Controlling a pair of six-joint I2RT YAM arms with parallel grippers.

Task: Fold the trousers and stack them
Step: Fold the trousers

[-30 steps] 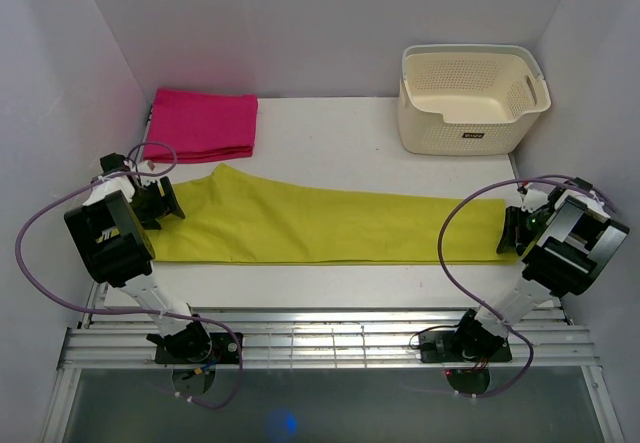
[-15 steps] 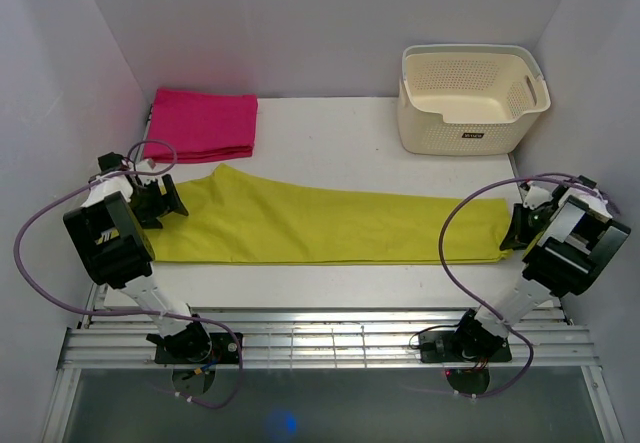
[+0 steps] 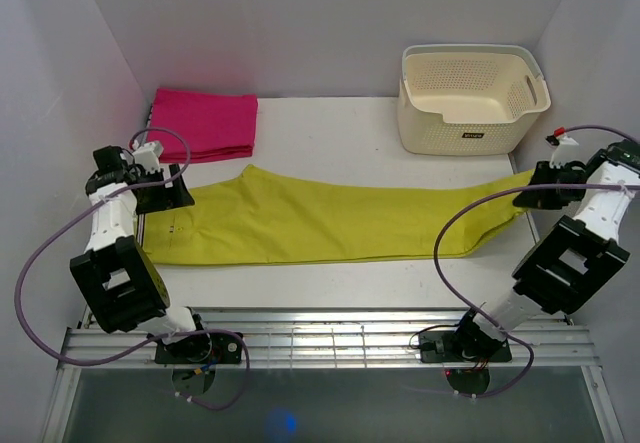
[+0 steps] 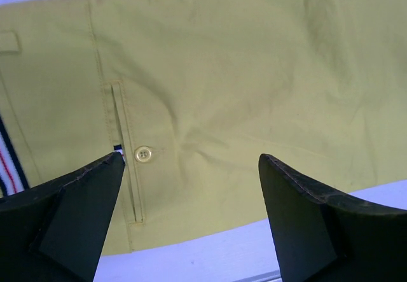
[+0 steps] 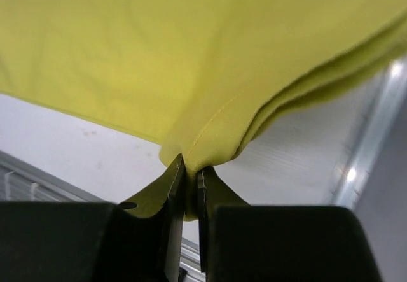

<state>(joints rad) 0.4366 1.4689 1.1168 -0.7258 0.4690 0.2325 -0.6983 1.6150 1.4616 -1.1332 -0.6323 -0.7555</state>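
One end of the trousers (image 3: pixel 330 225) sits pinched inside the right claw (image 5: pixel 189 170).

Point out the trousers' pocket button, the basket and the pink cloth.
pocket button (image 4: pixel 145 155): left wrist view, its centre.
basket (image 3: pixel 440 123): top external view, front wall.
pink cloth (image 3: pixel 203 123): top external view, its middle.

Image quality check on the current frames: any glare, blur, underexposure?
Top external: even, soft light, trousers and basket sharp, one blue glint near the bottom edge. Left wrist: fabric and button crisp, its own fingers dark. Right wrist: right gripper nearly black, glare spots on the metal edge at right, background soft.
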